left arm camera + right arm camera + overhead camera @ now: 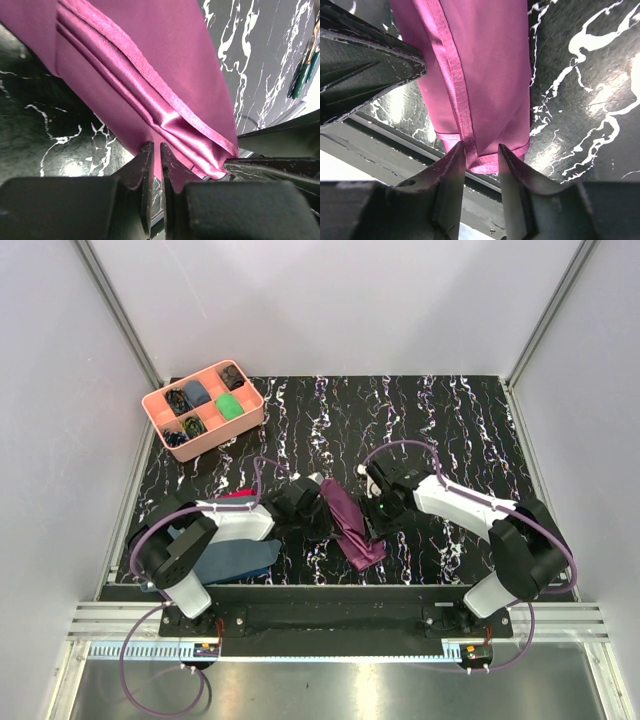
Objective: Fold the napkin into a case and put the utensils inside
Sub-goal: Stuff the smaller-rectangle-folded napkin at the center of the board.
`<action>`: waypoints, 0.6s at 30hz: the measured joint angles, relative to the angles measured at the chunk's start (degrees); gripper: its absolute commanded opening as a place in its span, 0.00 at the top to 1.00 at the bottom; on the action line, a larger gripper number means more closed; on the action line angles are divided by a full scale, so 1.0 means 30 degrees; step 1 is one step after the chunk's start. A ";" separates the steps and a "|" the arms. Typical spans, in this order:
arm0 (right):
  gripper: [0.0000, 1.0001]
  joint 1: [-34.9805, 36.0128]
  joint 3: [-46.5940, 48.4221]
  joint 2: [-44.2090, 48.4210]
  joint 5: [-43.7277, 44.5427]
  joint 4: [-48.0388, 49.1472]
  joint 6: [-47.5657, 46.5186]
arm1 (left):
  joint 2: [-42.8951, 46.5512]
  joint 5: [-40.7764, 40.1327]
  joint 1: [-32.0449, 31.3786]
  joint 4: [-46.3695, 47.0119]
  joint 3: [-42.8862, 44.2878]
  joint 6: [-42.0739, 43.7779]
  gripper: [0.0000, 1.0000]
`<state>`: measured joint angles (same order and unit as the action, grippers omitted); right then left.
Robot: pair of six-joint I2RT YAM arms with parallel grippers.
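Slate-blue cloth [240, 560] lies under the left arm, red cloth [236, 495] just behind. Left pincer [155, 148] clamps the folded napkin's [350, 525] edge mid-tabletop [450, 420]; right pincer [481, 150] straddles its end, jaws apart. Utensils [301, 75] lie apart beyond.

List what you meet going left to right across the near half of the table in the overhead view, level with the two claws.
slate-blue cloth → left claw → plum napkin → right claw
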<state>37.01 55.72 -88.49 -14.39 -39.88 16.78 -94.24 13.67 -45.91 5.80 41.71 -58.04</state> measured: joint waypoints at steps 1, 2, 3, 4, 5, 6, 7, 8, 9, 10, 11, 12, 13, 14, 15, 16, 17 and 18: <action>0.71 0.0044 -0.0117 -0.0022 0.0007 0.0073 0.0080 | -0.0087 0.0000 -0.0051 0.0109 -0.0022 -0.0102 0.91; 0.73 0.0131 -0.0211 -0.0051 0.0007 0.0175 0.0153 | -0.0204 -0.0007 -0.0117 0.0211 -0.0036 -0.0182 0.92; 0.75 0.0255 -0.0277 -0.0095 0.0000 0.0277 0.0328 | -0.0350 -0.0015 -0.0204 0.0299 -0.0044 -0.0240 0.93; 0.75 0.0437 -0.0342 -0.0131 0.0000 0.0430 0.0488 | -0.0488 -0.0022 -0.0262 0.0401 -0.0051 -0.0313 0.93; 0.75 0.0670 -0.0393 -0.0146 -0.0015 0.0568 0.0663 | -0.0619 -0.0073 -0.0321 0.0495 -0.0073 -0.0364 0.94; 0.75 0.0947 -0.0466 -0.0153 -0.0044 0.0736 0.0867 | -0.0670 -0.0095 -0.0364 0.0546 -0.0109 -0.0401 0.94; 0.74 0.1195 -0.0495 -0.0153 -0.0058 0.0845 0.1013 | -0.0699 -0.0138 -0.0408 0.0597 -0.0175 -0.0495 0.94; 0.71 0.1464 -0.0517 -0.0168 -0.0073 0.0940 0.1158 | -0.0707 -0.0146 -0.0430 0.0656 -0.0226 -0.0561 0.94; 0.66 0.1683 -0.0525 -0.0168 -0.0073 0.0976 0.1304 | -0.0707 -0.0160 -0.0444 0.0699 -0.0240 -0.0590 0.95; 0.63 0.1814 -0.0546 -0.0168 -0.0044 0.0998 0.1377 | -0.0707 -0.0182 -0.0444 0.0714 -0.0240 -0.0597 0.95; 0.58 0.1865 -0.0546 -0.0168 0.0029 0.0969 0.1494 | -0.0692 -0.0189 -0.0452 0.0721 -0.0240 -0.0590 0.95; 0.55 0.1872 -0.0546 -0.0160 0.0211 0.0903 0.1508 | -0.0663 -0.0219 -0.0466 0.0699 -0.0240 -0.0590 0.95; 0.53 0.1872 -0.0539 -0.0138 0.0415 0.0809 0.1552 | -0.0605 -0.0240 -0.0466 0.0656 -0.0240 -0.0576 0.95; 0.50 0.1872 -0.0488 -0.0124 0.0627 0.0561 0.1486 | -0.0525 -0.0284 -0.0466 0.0554 -0.0240 -0.0539 0.95; 0.49 0.1872 -0.0321 -0.0124 0.0896 0.0146 0.1450 | -0.0386 -0.0313 -0.0466 0.0415 -0.0248 -0.0495 0.95; 0.48 0.1872 -0.0095 -0.0124 0.1137 -0.0255 0.1384 | -0.0204 -0.0350 -0.0466 0.0291 -0.0262 -0.0444 0.95; 0.45 0.1872 0.0168 -0.0117 0.1399 -0.0612 0.1297 | 0.0036 -0.0401 -0.0466 0.0087 -0.0277 -0.0364 0.95; 0.45 0.1872 0.0656 -0.0117 0.1800 -0.1180 0.1166 | 0.0284 -0.0444 -0.0466 -0.0058 -0.0277 -0.0291 0.95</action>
<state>42.63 57.69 -88.84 -8.99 -43.42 20.27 -93.38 12.34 -47.31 5.63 40.88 -58.92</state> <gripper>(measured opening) 0.516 0.055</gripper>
